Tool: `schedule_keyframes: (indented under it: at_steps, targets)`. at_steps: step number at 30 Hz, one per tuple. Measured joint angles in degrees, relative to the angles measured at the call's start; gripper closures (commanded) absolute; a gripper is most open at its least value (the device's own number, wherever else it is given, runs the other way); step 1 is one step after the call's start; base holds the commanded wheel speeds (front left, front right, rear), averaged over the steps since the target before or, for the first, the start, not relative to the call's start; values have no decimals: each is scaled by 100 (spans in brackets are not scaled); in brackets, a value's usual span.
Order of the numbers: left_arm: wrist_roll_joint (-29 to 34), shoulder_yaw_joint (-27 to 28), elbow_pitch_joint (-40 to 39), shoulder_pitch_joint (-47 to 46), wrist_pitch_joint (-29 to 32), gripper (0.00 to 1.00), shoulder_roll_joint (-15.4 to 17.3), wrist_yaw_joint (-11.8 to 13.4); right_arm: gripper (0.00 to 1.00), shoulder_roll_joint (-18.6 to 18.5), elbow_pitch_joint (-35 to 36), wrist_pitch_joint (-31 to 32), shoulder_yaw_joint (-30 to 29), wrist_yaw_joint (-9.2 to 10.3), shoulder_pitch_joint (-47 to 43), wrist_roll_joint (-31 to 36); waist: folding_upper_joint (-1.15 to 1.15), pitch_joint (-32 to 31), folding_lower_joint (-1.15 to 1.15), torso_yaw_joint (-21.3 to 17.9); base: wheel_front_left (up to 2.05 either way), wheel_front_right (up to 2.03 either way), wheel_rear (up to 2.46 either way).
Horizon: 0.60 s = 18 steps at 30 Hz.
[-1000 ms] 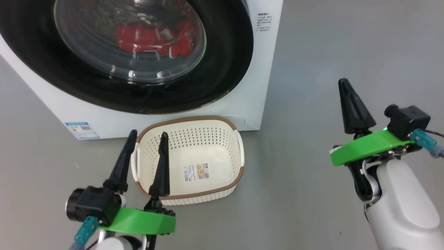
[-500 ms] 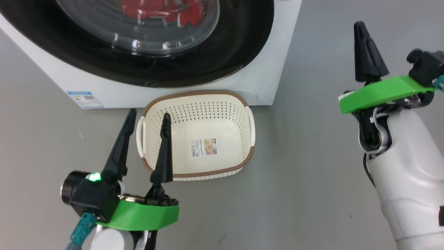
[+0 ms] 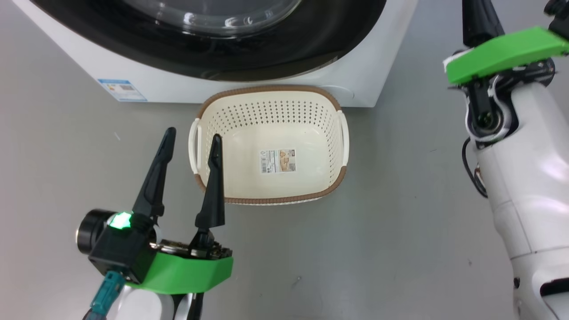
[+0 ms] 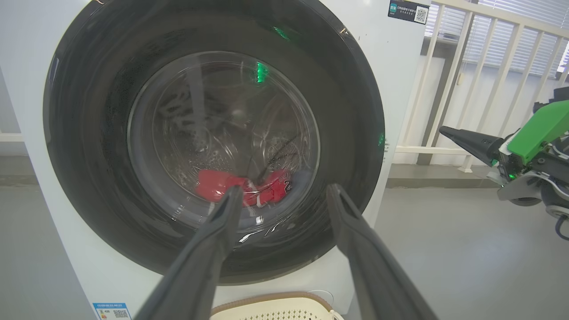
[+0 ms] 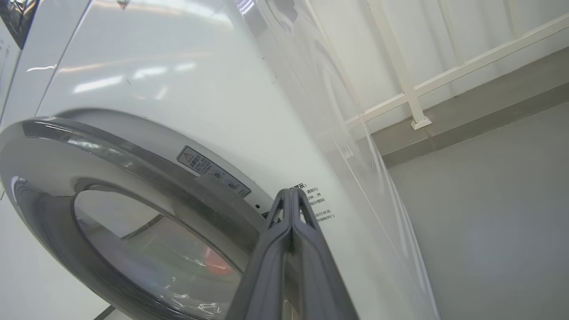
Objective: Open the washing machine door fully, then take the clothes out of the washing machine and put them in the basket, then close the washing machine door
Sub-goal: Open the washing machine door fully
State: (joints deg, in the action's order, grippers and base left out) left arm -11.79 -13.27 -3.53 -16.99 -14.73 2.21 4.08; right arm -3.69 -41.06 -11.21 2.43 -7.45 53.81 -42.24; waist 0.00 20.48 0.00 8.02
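Fig. 1. Before me stands the white front-loading washing machine (image 4: 391,66). Its washing machine door (image 4: 84,133) is shut, a wide glossy black rim around a bulging clear window. Through the glass I see the clothes (image 4: 213,186), red with white trim, heaped low on the far side. The basket (image 3: 271,90) is cream, perforated and brown-rimmed. It sits upright on the near side of the machine, just below the door, with a paper sticker (image 3: 278,161) on its bottom.
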Motion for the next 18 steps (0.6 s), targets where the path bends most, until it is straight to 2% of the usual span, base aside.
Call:
schedule_keyframes:
  at_steps: [8, 18]
  targets:
    - [-1, -41, -63, -94, 0, 0, -2, 2, 100, -76, -122, 603, -31, 0, 480, -879, 0, 219, 0, 137, 0, 0, 0]
    - [-37, -152, -124, -207, 0, 0, -4, 65, 100, -172, -221, 1842, -227, 0, 977, -2156, 0, 543, 0, 324, 0, 0, 0]
